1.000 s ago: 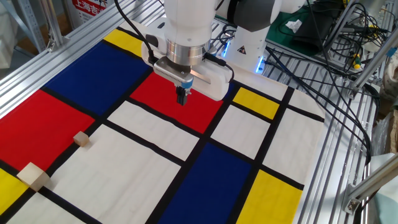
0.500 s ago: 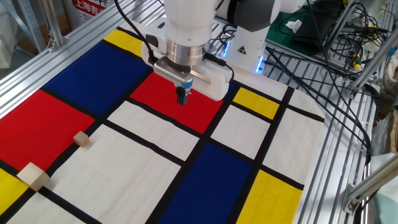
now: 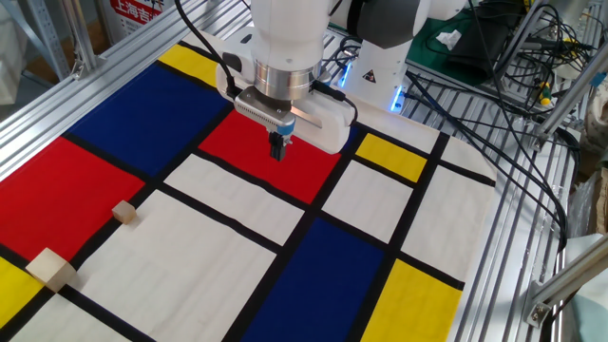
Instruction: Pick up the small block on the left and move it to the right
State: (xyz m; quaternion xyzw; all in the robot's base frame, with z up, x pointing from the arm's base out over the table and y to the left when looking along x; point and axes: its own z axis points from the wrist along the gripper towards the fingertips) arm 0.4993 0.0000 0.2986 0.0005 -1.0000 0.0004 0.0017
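Nothing moved: pincer (image 3: 277, 150) still closed above table.

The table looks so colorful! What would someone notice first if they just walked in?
Probably the tablecloth, with its big red, blue, yellow and white rectangles split by black lines. Next, the white robot arm hanging over the red patch at the back, its gripper pointing down with the fingers close together and holding nothing. Last, two wooden cubes at the left edge: the small block and a bigger, paler block nearer the front.

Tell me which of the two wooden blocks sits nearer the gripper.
The small block, darker and tinier, on the black line; the larger block lies farther from the gripper.
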